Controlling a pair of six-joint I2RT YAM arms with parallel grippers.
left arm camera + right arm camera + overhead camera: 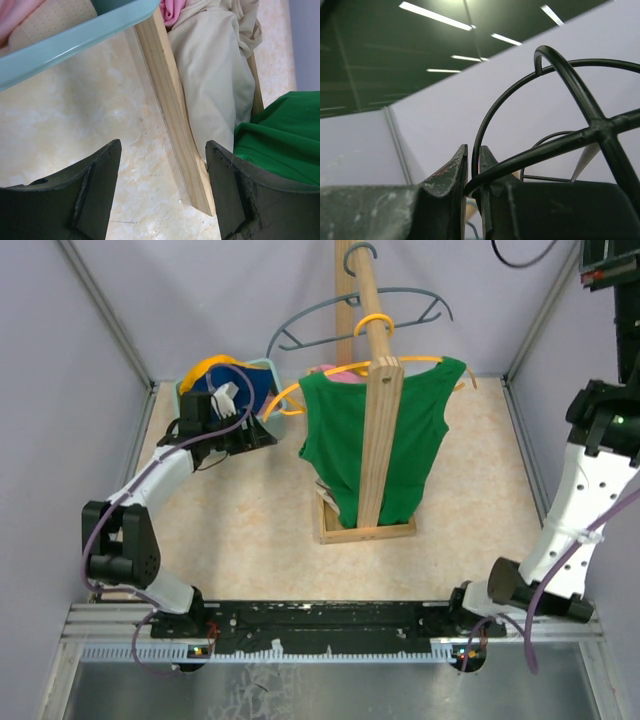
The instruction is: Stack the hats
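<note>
The navy blue hat point(252, 387) and the yellow-orange hat point(207, 368) lie in a teal bin point(268, 366) at the back left. The beige hat point(215, 75) lies crumpled behind the wooden stand's base bar point(170, 105), with the pink hat point(172, 11) beside it. In the top view only a bit of the pink hat point(335, 372) shows above the green shirt point(375, 440). My left gripper point(164, 145) is open and empty, low over the table just in front of the bin and pointing at the stand base; it also shows in the top view point(258, 432). My right gripper point(473, 150) is shut, raised and pointing up.
A wooden stand point(378, 440) with a grey hanger point(400, 315) on top stands mid-table. The green shirt hangs from it on a yellow hanger point(290, 392). A black wire frame point(560, 145) is held in my right fingers. The bin's rim point(75, 40) is close above my left gripper. Walls enclose the table.
</note>
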